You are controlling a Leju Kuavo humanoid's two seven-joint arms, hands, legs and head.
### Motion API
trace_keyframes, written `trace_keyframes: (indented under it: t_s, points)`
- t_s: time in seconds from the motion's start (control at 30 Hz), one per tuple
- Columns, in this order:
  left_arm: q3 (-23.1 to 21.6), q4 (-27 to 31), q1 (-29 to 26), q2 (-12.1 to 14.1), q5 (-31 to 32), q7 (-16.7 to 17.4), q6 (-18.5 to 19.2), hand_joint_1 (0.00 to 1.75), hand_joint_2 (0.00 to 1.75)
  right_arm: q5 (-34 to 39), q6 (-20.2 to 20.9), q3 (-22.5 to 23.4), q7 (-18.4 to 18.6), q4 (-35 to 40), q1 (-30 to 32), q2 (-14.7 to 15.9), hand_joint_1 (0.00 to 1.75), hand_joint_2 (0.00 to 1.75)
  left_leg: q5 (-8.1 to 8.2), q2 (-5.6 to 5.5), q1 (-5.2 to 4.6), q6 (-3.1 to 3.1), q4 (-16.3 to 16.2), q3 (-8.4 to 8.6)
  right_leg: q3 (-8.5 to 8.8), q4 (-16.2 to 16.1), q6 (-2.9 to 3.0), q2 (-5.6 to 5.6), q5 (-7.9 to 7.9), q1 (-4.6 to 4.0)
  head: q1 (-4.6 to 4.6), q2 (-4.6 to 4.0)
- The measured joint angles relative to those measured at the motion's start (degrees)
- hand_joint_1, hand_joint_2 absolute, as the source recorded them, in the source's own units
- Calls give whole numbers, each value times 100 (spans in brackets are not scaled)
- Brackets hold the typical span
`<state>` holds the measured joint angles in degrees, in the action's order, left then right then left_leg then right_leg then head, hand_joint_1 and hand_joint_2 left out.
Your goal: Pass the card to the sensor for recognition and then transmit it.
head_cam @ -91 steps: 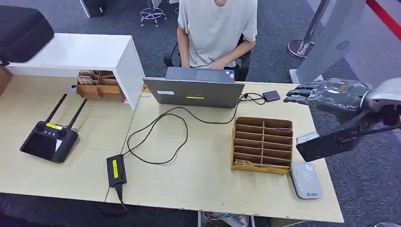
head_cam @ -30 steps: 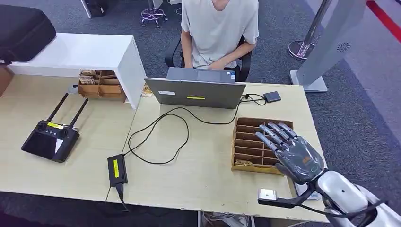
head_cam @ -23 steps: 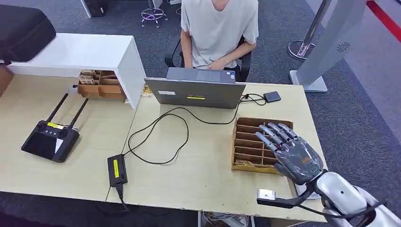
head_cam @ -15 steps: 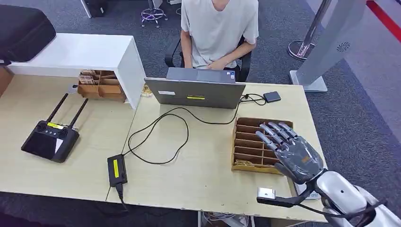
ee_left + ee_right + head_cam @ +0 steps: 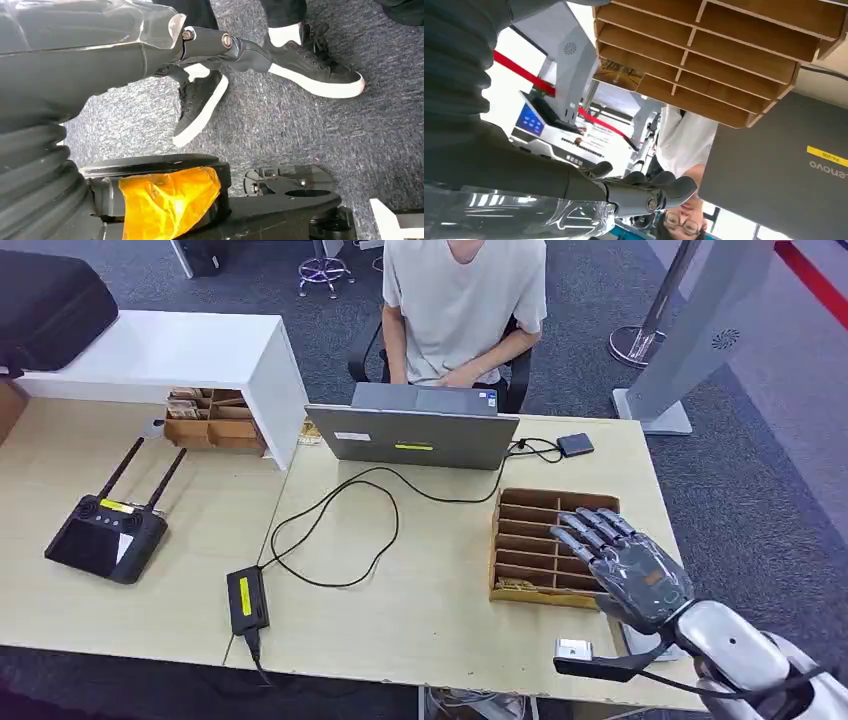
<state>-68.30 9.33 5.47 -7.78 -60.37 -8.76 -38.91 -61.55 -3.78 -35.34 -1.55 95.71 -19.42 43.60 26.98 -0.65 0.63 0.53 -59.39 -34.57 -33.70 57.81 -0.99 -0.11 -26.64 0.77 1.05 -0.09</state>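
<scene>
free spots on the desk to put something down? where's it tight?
Bare wood: between the cable loop and the slotted wooden organizer; along the near edge right of the power brick; between the remote controller and the brick. Tight: the far right, where the right hand hovers over the organizer, and around the laptop.

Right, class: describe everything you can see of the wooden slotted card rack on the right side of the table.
The card rack is a shallow tray of light brown wood, split by thin dividers into two columns of narrow slots. It lies flat on the pale table, in front of the laptop. Most slots look empty; the nearest left slot holds something brownish, too small to identify. The right hand hovers over its right column, fingers spread, holding nothing.
</scene>
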Motion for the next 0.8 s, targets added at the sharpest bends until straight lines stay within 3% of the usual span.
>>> trace_keyframes:
  t_s: [0.8]
  points:
    - [0,0,-1,0,-81,-52,0,0,175,48,0,-2,22,0,53,11,0,175,0,1,0,0,0,2,0,0,0,0,0,0,0,0]
